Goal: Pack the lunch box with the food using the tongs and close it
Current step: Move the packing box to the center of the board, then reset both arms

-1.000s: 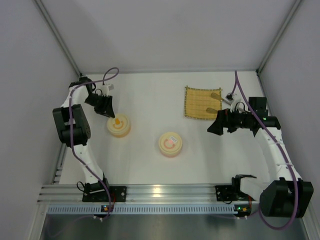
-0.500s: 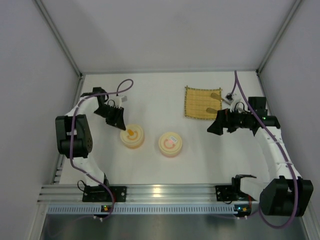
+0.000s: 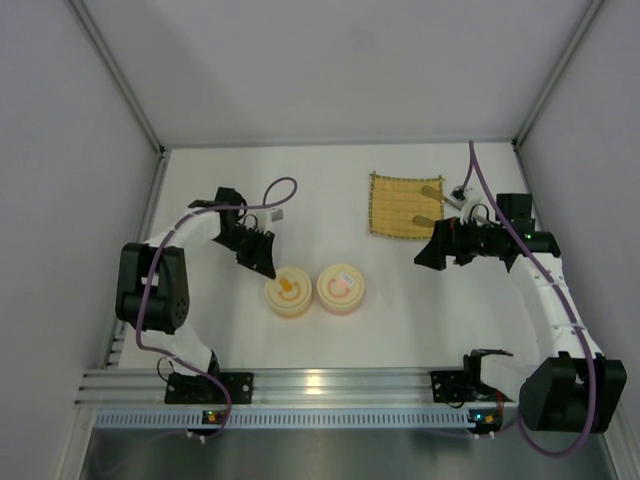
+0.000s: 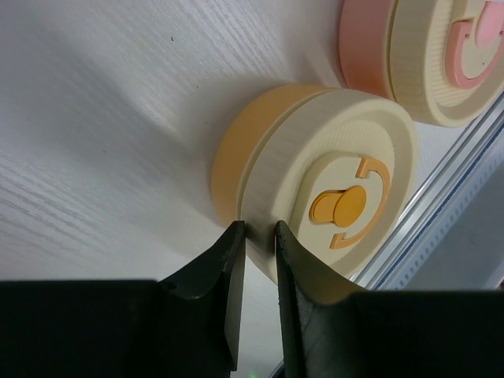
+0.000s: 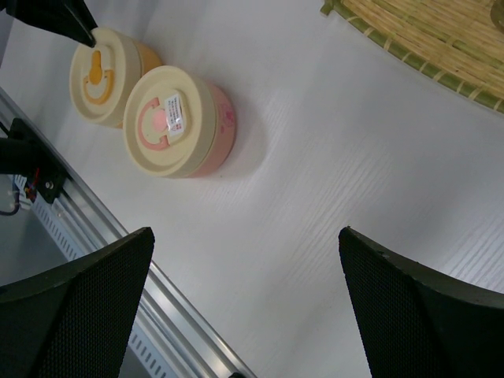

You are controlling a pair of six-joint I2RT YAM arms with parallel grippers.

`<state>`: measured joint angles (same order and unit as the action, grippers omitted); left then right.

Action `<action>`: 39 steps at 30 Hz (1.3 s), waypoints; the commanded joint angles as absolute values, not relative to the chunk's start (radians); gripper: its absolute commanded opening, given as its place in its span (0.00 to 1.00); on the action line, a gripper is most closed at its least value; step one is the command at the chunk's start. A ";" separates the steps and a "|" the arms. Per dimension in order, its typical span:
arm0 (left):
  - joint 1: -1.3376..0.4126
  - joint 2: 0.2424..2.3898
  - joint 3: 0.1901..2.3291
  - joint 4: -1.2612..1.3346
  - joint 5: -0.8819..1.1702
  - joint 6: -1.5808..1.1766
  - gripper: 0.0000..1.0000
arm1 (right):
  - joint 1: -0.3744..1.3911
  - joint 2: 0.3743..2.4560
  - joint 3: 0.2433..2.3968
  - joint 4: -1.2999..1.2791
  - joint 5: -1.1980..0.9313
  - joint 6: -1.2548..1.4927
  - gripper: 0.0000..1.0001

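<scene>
Two round lunch boxes stand side by side near the table's middle, both with cream lids on. The orange one (image 3: 289,295) (image 4: 331,189) (image 5: 102,75) is on the left, the pink one (image 3: 341,288) (image 4: 441,55) (image 5: 177,122) on the right. My left gripper (image 3: 268,268) (image 4: 258,240) is slightly open against the far-left rim of the orange box's lid. Over bare table to the right of the pink box, my right gripper (image 3: 428,255) (image 5: 246,232) hangs open with nothing in it. The tongs lie on the bamboo mat, and the food is out of view.
A woven bamboo mat (image 3: 400,205) (image 5: 425,31) lies at the back right, just beyond the right gripper, with the two tan arms of the tongs on it. An aluminium rail (image 3: 320,382) runs along the near edge. Grey walls close in both sides.
The left gripper has pushed the orange lunch box right and toward the near edge, until it stands next to the pink one. The right arm has not moved.
</scene>
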<state>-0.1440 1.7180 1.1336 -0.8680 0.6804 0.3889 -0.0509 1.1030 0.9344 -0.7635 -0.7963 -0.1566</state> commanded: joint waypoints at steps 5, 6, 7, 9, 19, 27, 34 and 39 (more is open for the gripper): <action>-0.184 1.694 1.078 -0.813 0.603 0.387 0.36 | -0.067 1.094 0.940 -0.712 -0.830 -0.170 0.99; -0.184 1.689 1.083 -0.813 0.601 0.384 0.43 | -0.067 1.091 0.940 -0.716 -0.830 -0.170 0.99; -0.183 1.684 1.104 -0.815 0.600 0.377 0.46 | -0.066 1.092 0.940 -0.718 -0.831 -0.173 0.99; -0.172 1.665 1.136 -0.824 0.600 0.373 0.52 | -0.067 1.092 0.942 -0.724 -0.831 -0.179 0.99; -0.049 1.551 1.404 -1.020 0.672 0.409 0.98 | -0.066 1.134 0.997 -0.736 -0.767 -0.224 0.99; 0.236 1.474 1.249 -0.961 0.821 0.391 0.98 | -0.066 1.123 0.970 -0.723 -0.568 -0.281 0.99; 0.477 1.390 1.080 -0.919 0.818 0.474 0.98 | -0.066 1.058 0.885 -0.700 -0.477 -0.339 0.99; 0.583 1.358 1.032 -0.907 0.808 0.517 0.98 | -0.066 1.048 0.871 -0.683 -0.460 -0.331 0.99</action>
